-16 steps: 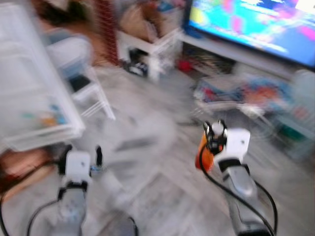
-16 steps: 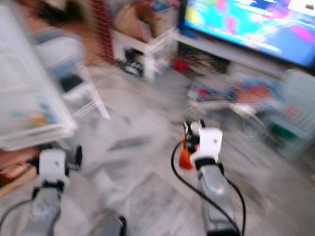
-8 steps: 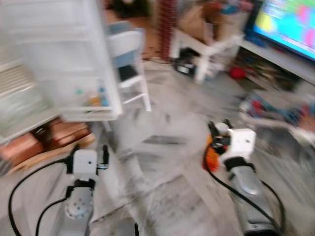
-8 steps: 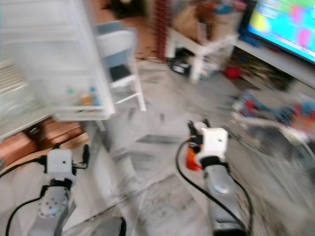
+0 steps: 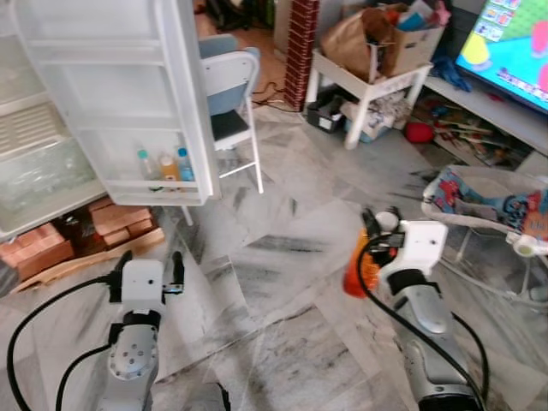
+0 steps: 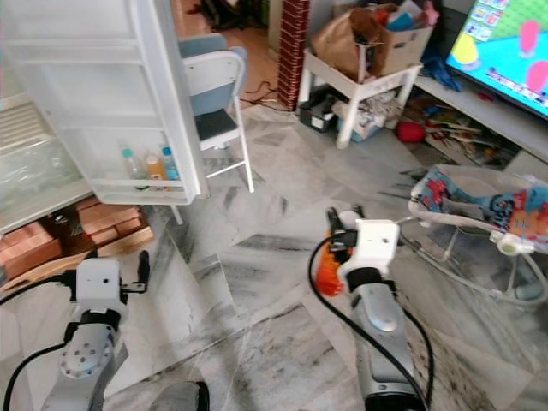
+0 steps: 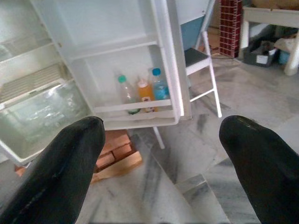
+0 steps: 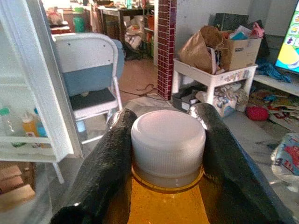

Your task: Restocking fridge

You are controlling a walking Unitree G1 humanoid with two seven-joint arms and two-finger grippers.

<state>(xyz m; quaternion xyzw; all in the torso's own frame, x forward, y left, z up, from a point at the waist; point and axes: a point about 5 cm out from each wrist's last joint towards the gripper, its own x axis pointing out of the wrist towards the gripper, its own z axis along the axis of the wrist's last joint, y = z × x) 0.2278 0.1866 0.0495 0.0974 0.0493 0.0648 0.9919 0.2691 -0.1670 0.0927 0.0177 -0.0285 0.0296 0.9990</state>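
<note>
An orange bottle (image 5: 355,267) with a white cap (image 8: 168,140) hangs over the marble floor, with my right gripper (image 5: 377,224) shut on its neck. Its black fingers (image 8: 108,163) press either side of the cap. At the upper left the white fridge (image 5: 51,163) stands with its door (image 5: 128,103) swung open. The lowest door shelf holds three small bottles (image 5: 163,164), also seen as bottles (image 7: 140,91) in the left wrist view. My left gripper (image 5: 147,264) is low at the left, short of the fridge, open and holding nothing.
A blue folding chair (image 5: 227,111) stands just right of the fridge door. Bricks and wood (image 5: 60,248) lie under the fridge. A white side table (image 5: 368,81) with a paper bag, a screen (image 5: 505,47) and a baby bouncer (image 5: 492,214) fill the right.
The camera has swung left and steadied, bringing the open fridge into view and pushing the screen to the right. Both arms keep their pose; the right gripper still holds the orange bottle.
</note>
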